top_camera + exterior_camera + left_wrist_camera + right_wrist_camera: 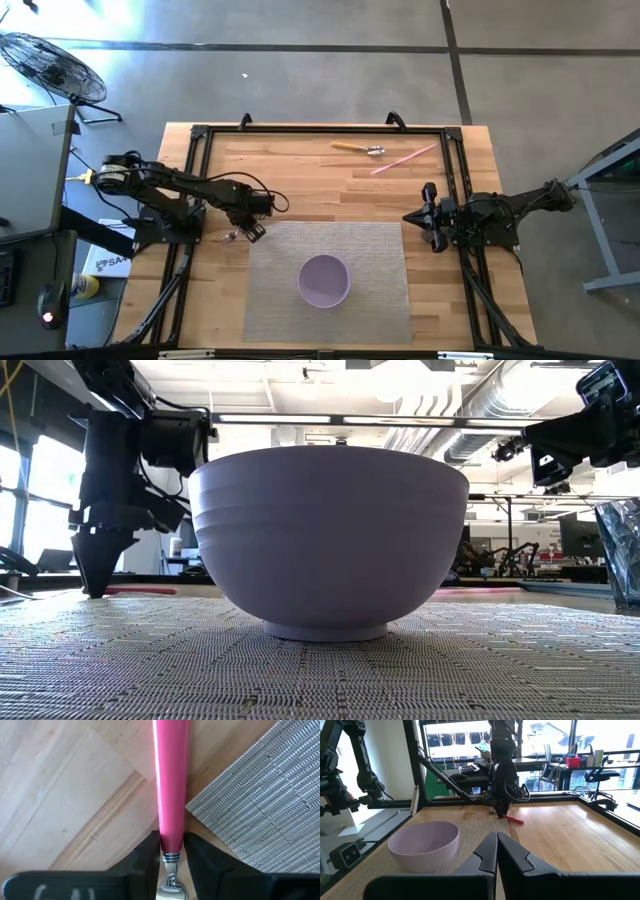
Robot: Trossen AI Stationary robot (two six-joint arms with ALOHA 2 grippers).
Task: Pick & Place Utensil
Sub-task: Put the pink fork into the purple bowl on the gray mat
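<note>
A utensil with a glossy pink handle [171, 780] and a metal neck lies on the wood just off the far left corner of the woven mat [380, 250]. Its handle also shows in the right wrist view [516, 820]. My left gripper [247, 232] stands over it, pointing down, shut on it. The lavender bowl [324, 280] sits upright on the mat, near its middle. My right gripper [413, 216] waits shut above the mat's right edge, pointing toward the table's left. My left gripper pinches the pink handle at the end beside the metal neck [170, 847], one finger [147, 855] on each side. The fingers come from above, pointing down, and lie across the utensil. The handle still lies on the table.
A wooden-handled spoon [358, 149] and a thin pink stick [403, 160] lie near the table's far edge. A black frame [320, 130] runs along the table's far, left and right sides. Bare wood lies between the mat and the far utensils.
</note>
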